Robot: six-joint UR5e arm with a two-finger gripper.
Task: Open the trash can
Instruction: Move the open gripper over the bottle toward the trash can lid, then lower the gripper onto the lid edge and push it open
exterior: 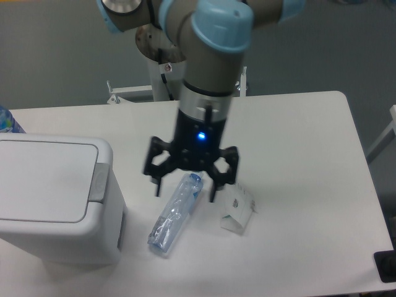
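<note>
White tabletop (309, 185), seen from above at a slant against a grey backdrop. Nearest the camera, at the left edge, stands the large white boxy plastic trash can (55, 204), flat lid down, its grey push tab (98, 183) on the rim facing right. Just right of the trash can lies a crushed clear plastic bottle (175, 213) with a blue cap, and beyond that a small white folded carton (238, 207). Farther back, the gripper (185, 189) hangs over the bottle's cap end, jaws spread wide and empty, well right of the tab. Risk, as judged: a sideways approach toward the tab could sweep the bottle along or shove the bin instead of pressing the tab.
</note>
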